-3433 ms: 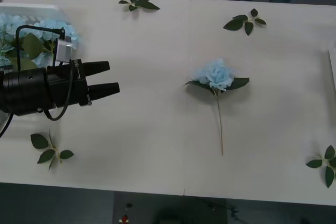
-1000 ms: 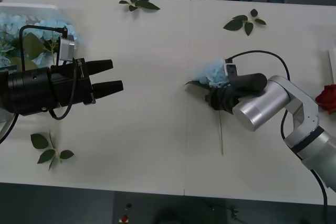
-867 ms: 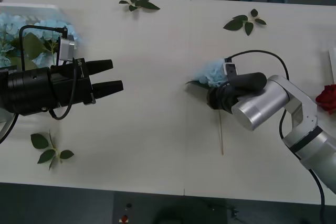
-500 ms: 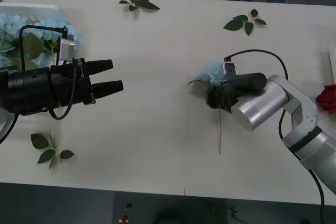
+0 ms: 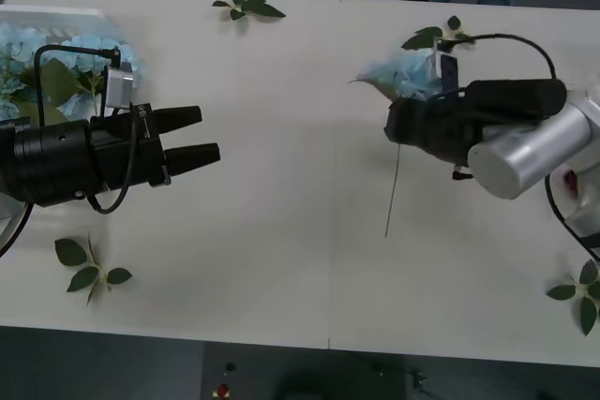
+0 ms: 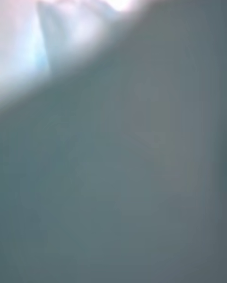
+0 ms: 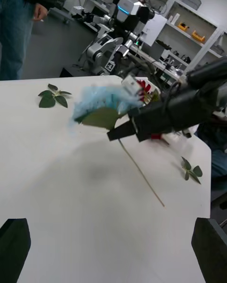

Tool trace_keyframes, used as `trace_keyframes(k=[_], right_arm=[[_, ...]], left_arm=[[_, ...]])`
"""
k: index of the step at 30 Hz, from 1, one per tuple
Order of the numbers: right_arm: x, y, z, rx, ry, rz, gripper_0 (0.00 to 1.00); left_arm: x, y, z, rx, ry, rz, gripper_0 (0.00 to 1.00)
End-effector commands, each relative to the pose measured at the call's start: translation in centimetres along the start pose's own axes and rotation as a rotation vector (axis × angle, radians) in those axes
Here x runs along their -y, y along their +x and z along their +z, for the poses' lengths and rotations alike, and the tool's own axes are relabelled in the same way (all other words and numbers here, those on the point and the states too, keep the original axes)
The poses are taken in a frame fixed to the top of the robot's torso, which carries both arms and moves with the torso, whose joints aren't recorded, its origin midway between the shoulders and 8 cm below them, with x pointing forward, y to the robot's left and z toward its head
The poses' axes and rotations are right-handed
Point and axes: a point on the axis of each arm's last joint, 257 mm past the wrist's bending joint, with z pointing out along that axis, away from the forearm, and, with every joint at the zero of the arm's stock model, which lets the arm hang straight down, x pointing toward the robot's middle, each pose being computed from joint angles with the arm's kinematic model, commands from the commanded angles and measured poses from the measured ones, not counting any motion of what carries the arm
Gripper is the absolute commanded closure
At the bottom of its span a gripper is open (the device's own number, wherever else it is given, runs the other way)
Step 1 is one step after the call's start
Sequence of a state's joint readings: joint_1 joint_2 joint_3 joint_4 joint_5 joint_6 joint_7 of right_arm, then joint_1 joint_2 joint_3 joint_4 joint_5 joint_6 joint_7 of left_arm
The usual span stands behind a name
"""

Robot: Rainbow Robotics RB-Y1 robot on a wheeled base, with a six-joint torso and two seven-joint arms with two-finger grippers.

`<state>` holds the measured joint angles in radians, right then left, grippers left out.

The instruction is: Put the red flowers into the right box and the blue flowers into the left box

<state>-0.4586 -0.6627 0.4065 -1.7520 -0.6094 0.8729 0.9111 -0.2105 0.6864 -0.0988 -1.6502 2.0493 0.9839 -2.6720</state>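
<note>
the white table [image 5: 281,259] spans the front view, and no writing or label on it or on the arms can be read. the left gripper [image 5: 192,138] hangs over the table's left part, pointing toward the middle, its two black fingers parted with nothing between them. behind that arm, at the table's far left corner, the left box [image 5: 66,14] holds several pale blue flowers [image 5: 89,51] with green leaves. the right gripper [image 5: 398,124] is over the right half of the table, closed on a single blue flower [image 5: 398,72] just under its head; in the left wrist view the flower [image 7: 101,101] is lifted off the surface, casting a shadow below. its head points toward the far side and a little left, and its thin stem [image 5: 392,189] hangs down toward the near edge, so the long axis runs roughly far to near. loose leaf sprigs lie at the far edge [image 5: 246,7], near left [image 5: 89,269] and near right [image 5: 581,292].
</note>
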Motion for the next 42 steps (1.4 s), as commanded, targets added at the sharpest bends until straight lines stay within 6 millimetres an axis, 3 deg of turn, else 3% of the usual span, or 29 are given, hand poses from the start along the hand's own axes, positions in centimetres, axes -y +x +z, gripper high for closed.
trace_keyframes(k=[1,6,9,15,22,32,42], right_arm=[[-2.6,-5.4,-4.1,0.096,-0.083,-0.156,1.00],[-4.1,-7.7,-7.4,0.147,-0.170,-0.266,1.00],[-5.0,-8.0,-8.8,0.163,-0.229,-0.330,1.00],[-9.0,-7.2,-11.2,0.174,-0.376,-0.411,1.00],[-13.1,-6.1,-13.8,0.186,-0.559,-0.459,1.00],[-17.0,-5.7,-15.5,0.293,-0.686,-0.554,1.00],[-20.9,-3.9,-15.0,0.317,-0.762,-0.587,1.00]], left_arm=[[0.8,-2.3,1.2,0.049,0.030,0.047,0.00],[2.2,-4.0,3.0,0.138,0.066,0.006,0.00],[2.7,-5.0,4.5,0.205,0.070,-0.025,0.00],[3.5,-7.1,6.9,0.332,0.070,-0.090,0.00],[4.7,-8.0,8.9,0.395,0.083,-0.144,0.00],[6.9,-6.1,10.9,0.369,0.131,-0.197,0.00],[10.5,-2.5,12.7,0.279,0.211,-0.223,0.00]])
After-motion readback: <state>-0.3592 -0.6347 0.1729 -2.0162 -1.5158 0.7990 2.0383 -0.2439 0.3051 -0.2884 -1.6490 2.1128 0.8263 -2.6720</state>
